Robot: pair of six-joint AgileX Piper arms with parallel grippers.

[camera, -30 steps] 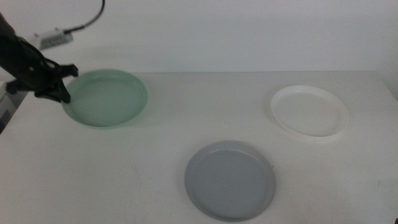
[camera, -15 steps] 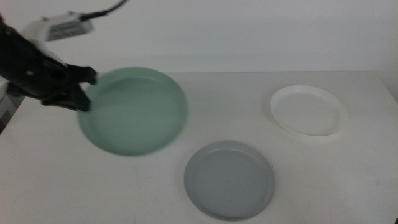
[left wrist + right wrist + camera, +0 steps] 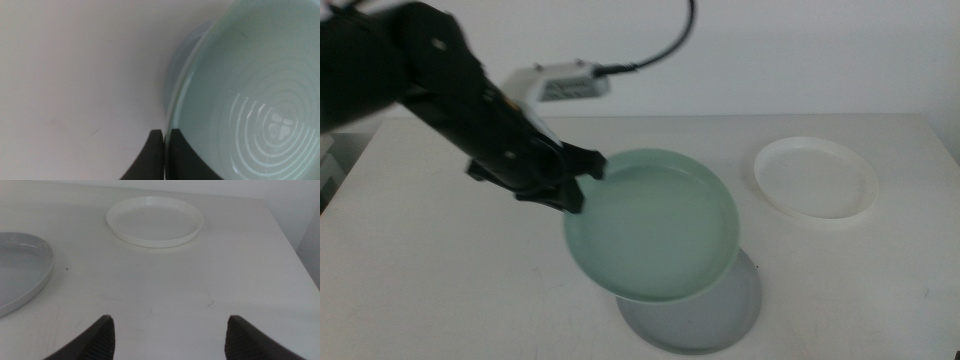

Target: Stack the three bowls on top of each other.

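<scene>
now the left gripper (image 3: 582,180) pinches the rim of the mint green bowl (image 3: 655,238), one jaw inside the rim and one outside, as the left wrist view shows it. the green bowl is in the air and a little tilted, partly over the grey bowl (image 3: 720,320). i take the grey bowl as the landmark: it lies flat on the white table (image 3: 440,290) and only its near edge shows under the green one. the white bowl (image 3: 817,180) lies behind it and to the right, well apart. all three bowls have nothing in them. the right gripper (image 3: 170,335) waits well above the table away from the grey bowl (image 3: 20,275), its jaws spread wide. behind the table is a plain white wall (image 3: 800,50).
</scene>
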